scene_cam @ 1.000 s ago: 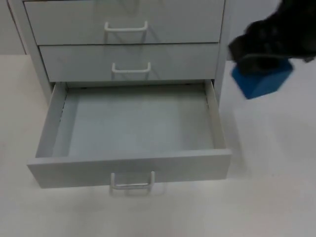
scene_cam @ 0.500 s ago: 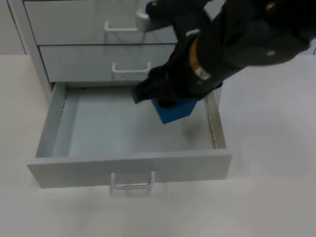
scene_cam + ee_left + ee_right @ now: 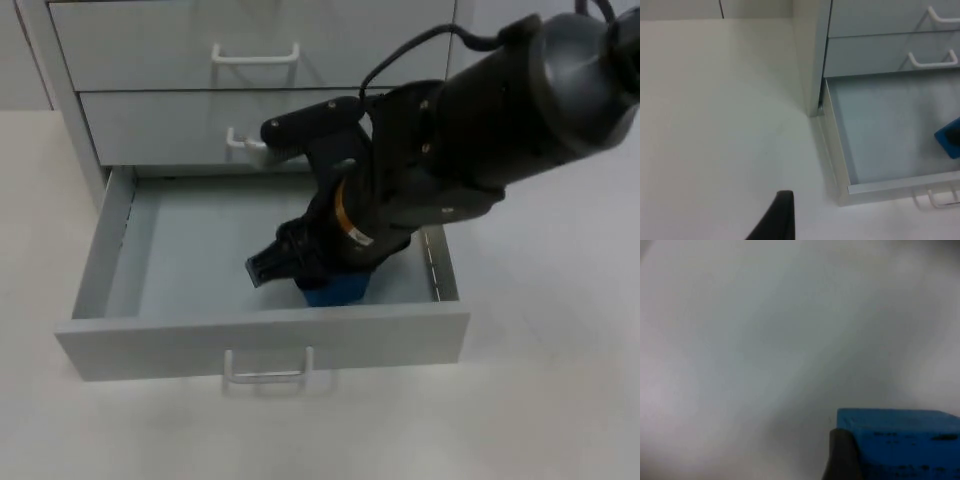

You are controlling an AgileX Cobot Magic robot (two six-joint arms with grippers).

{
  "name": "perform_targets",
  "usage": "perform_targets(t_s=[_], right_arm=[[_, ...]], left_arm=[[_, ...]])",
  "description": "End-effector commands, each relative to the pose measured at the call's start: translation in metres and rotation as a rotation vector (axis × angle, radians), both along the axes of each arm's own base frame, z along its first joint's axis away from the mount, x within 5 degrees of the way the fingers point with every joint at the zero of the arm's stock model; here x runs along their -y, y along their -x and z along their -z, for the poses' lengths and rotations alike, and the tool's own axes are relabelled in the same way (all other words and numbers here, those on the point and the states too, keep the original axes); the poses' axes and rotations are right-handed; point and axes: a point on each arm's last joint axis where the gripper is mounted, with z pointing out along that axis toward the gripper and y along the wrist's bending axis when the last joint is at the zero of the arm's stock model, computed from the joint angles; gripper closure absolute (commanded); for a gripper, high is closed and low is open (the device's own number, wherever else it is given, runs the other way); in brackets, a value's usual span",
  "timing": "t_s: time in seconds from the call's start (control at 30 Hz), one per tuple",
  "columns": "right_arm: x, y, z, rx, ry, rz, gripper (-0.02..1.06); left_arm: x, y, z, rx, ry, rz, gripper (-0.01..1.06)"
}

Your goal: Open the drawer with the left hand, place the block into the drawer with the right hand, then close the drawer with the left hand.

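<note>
Right gripper (image 3: 300,272) fingers clamped on blue block (image 3: 335,290) low inside open drawer (image 3: 260,335); left gripper (image 3: 775,220) over worktop (image 3: 725,125), fingers open.

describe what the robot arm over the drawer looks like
The right arm is black and bulky, built of rounded matte segments, with an orange band and a small white label near the wrist. Its tool is black too, with blunt dark fingers. The left tool's fingertip is a black tapered blade.

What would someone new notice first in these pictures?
The big black right arm reaching down into the open bottom drawer, its right gripper holding a blue block near the drawer's front wall. The left gripper waits over the white table beside the cabinet.
</note>
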Motion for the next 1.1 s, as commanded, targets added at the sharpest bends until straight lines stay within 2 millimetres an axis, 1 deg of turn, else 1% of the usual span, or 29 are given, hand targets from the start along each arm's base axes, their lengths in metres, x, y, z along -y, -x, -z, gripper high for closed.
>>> perform_targets(t_s=[0.0,0.07,0.1,0.17,0.2,0.3,0.33,0.47,0.5,0.6,0.67,0.7,0.8,0.87,0.9,0.97,1.07], right_arm=[[-0.002,-0.001,-0.005,0.015,-0.007,-0.005,0.57],[-0.003,-0.001,-0.007,0.017,-0.014,-0.008,0.42],[-0.003,-0.001,-0.007,0.017,-0.014,-0.008,0.42],[-0.003,-0.001,-0.013,0.027,-0.022,-0.007,0.30],[-0.002,-0.001,-0.017,0.033,-0.027,-0.006,0.27],[-0.001,0.000,-0.042,0.064,-0.066,0.007,0.26],[-0.001,0.000,-0.042,0.064,-0.066,0.007,0.26],[0.009,0.009,-0.099,0.100,-0.117,0.044,0.26],[0.009,0.009,-0.099,0.100,-0.117,0.044,0.26],[0.023,0.022,-0.138,0.081,-0.125,0.060,0.26],[0.033,0.032,-0.155,0.043,-0.101,0.053,0.26],[0.033,0.032,-0.155,0.043,-0.101,0.053,0.26],[0.045,0.047,-0.171,-0.015,-0.069,0.031,0.26],[0.054,0.057,-0.174,-0.032,-0.071,0.028,0.26],[0.054,0.057,-0.174,-0.032,-0.071,0.028,0.26],[0.065,0.067,-0.171,-0.047,-0.057,0.030,0.26],[0.083,0.084,-0.157,-0.096,-0.027,0.036,0.26]], left_arm=[[0.000,0.001,0.001,-0.004,0.009,-0.005,0.00],[0.000,0.001,0.001,-0.004,0.009,-0.005,0.00],[0.000,0.001,0.001,-0.004,0.009,-0.005,0.00],[0.000,0.001,0.001,-0.004,0.009,-0.005,0.00],[0.000,0.001,0.001,-0.004,0.009,-0.005,0.00],[0.000,0.001,0.001,-0.004,0.008,-0.004,0.00],[0.000,0.001,0.001,-0.004,0.008,-0.004,0.00],[0.000,0.001,0.001,-0.003,0.005,-0.003,0.00],[0.000,0.001,0.001,-0.003,0.005,-0.003,0.00],[-0.001,0.001,0.001,-0.004,-0.003,-0.006,0.00],[-0.001,0.001,0.001,-0.004,-0.006,-0.007,0.00],[-0.001,0.001,0.001,-0.004,-0.006,-0.007,0.00],[-0.001,0.001,0.001,-0.006,-0.008,-0.007,0.00],[-0.001,0.001,0.001,-0.006,-0.008,-0.007,0.00],[-0.001,0.001,0.001,-0.006,-0.008,-0.007,0.00],[-0.001,0.001,0.001,-0.006,-0.009,-0.007,0.00],[-0.001,0.001,0.002,-0.006,-0.011,-0.008,0.00]])
